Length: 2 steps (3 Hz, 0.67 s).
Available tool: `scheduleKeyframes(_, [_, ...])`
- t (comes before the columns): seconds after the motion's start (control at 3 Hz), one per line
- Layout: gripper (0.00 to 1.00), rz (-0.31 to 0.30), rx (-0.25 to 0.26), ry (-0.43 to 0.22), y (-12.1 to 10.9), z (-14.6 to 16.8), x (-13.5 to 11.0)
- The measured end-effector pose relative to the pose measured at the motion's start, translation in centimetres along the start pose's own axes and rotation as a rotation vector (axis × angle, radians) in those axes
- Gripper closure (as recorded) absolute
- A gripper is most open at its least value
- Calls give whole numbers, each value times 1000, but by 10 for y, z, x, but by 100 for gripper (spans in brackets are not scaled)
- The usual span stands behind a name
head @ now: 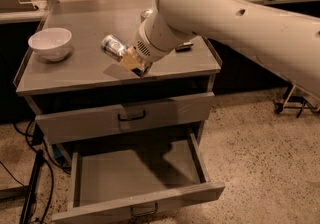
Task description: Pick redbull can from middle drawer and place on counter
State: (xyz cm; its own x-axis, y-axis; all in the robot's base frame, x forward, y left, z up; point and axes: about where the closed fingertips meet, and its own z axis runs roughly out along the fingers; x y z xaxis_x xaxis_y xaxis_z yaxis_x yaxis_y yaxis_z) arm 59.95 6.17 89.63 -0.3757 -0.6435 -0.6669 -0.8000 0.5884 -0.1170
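My gripper [127, 58] is shut on the redbull can [113, 47], a slim silvery can held tilted on its side, its shiny round end pointing up and left. It hangs just above the front middle of the counter [80, 70]. The arm comes in from the upper right and hides the back right of the counter. The middle drawer [140, 173] is pulled out below, its flat grey floor bare, with a small loop handle [142, 211] on its narrow front panel.
A white bowl [50, 43] sits at the counter's left. A wider silver can [145, 15] peeks out behind the arm. The upper drawer front [125, 118] with a black loop handle is shut. Cables [30, 178] run down the cabinet's left side.
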Motion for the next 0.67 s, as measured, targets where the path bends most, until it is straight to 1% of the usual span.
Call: scheduleKeyframes(0.67, [100, -34, -86, 21, -24, 47, -34])
